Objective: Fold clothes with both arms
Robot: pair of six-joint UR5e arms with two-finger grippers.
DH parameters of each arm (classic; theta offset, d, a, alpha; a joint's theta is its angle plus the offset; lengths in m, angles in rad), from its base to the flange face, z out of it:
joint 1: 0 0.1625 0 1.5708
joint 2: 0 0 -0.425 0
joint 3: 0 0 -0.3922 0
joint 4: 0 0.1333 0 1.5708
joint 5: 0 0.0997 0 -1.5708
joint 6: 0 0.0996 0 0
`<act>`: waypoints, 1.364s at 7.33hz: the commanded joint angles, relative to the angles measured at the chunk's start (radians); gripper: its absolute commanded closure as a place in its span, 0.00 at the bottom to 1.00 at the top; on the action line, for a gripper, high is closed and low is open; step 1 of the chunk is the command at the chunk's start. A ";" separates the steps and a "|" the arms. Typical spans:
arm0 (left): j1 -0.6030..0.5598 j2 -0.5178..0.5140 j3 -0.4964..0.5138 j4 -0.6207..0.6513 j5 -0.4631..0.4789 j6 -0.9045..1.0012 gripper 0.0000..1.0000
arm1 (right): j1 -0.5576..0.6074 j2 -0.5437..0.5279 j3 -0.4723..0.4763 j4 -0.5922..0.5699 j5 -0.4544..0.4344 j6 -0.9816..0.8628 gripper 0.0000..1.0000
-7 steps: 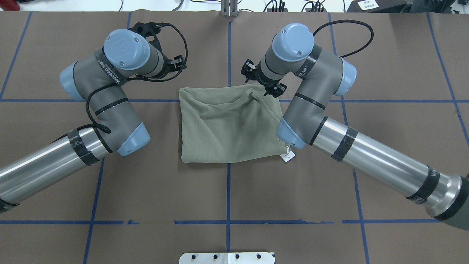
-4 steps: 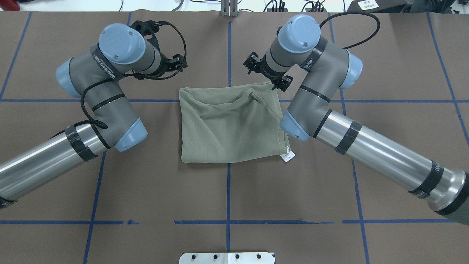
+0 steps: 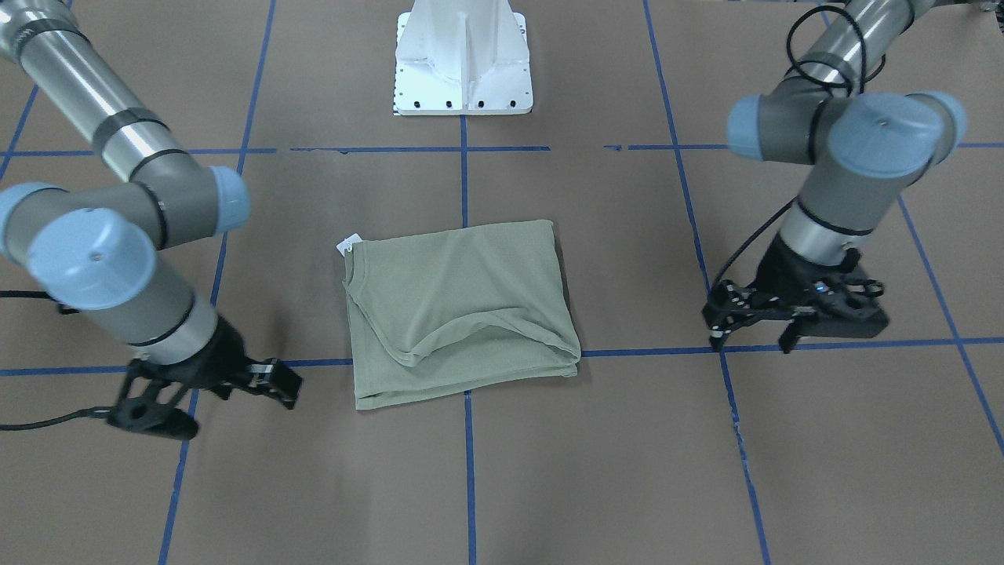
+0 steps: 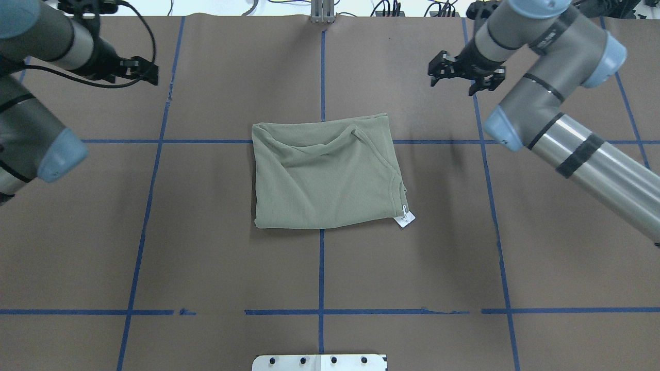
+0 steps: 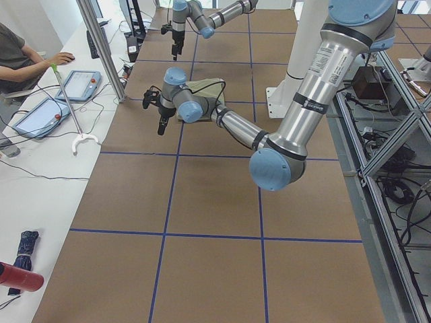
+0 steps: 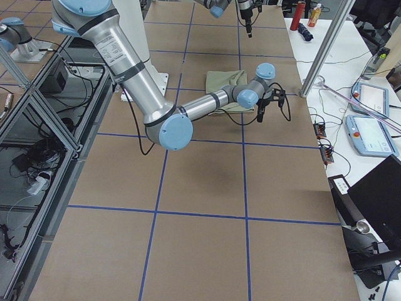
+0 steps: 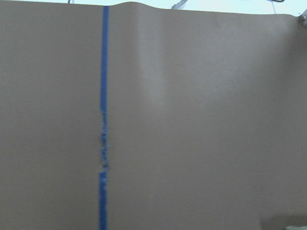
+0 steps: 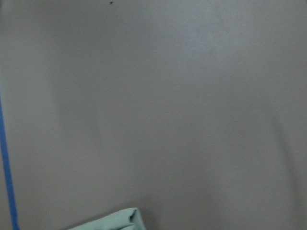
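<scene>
The sage-green shirt (image 4: pixel 322 178) lies folded in a rough rectangle at the table's middle, with its collar and white tag (image 4: pixel 405 220) at the near right corner. The front-facing view shows the shirt (image 3: pixel 459 314) with a loose fold across its top layer. My left gripper (image 3: pixel 751 342) hangs open over bare table well off to the shirt's left and holds nothing. Off to the shirt's right, my right gripper (image 4: pixel 455 84) is also open and empty, hovering above the table. Only a corner of the shirt (image 8: pixel 117 221) shows in the right wrist view.
The brown table cover is crossed by blue tape lines (image 4: pixel 322 268). The white pedestal base (image 3: pixel 463 63) stands at the robot's edge. A metal post (image 4: pixel 322 11) and cables sit at the far edge. A person (image 5: pixel 20 57) sits at a side desk with tablets.
Both arms have swung outward and up from the shirt's far corners, the left one to the far left, the right one to the far right. The shirt has not moved.
</scene>
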 commanded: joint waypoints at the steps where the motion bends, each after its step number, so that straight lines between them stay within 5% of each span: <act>1: -0.167 0.152 -0.032 0.002 -0.038 0.343 0.00 | 0.155 -0.172 0.008 -0.001 0.060 -0.394 0.00; 4: -0.350 0.328 -0.030 0.002 -0.070 0.750 0.00 | 0.344 -0.397 0.054 0.000 0.204 -0.765 0.00; 6: -0.384 0.421 -0.032 -0.017 -0.149 0.736 0.00 | 0.422 -0.534 0.057 0.017 0.247 -0.903 0.00; 10: -0.384 0.461 0.025 0.020 -0.155 0.716 0.00 | 0.422 -0.553 0.099 0.022 0.260 -0.874 0.00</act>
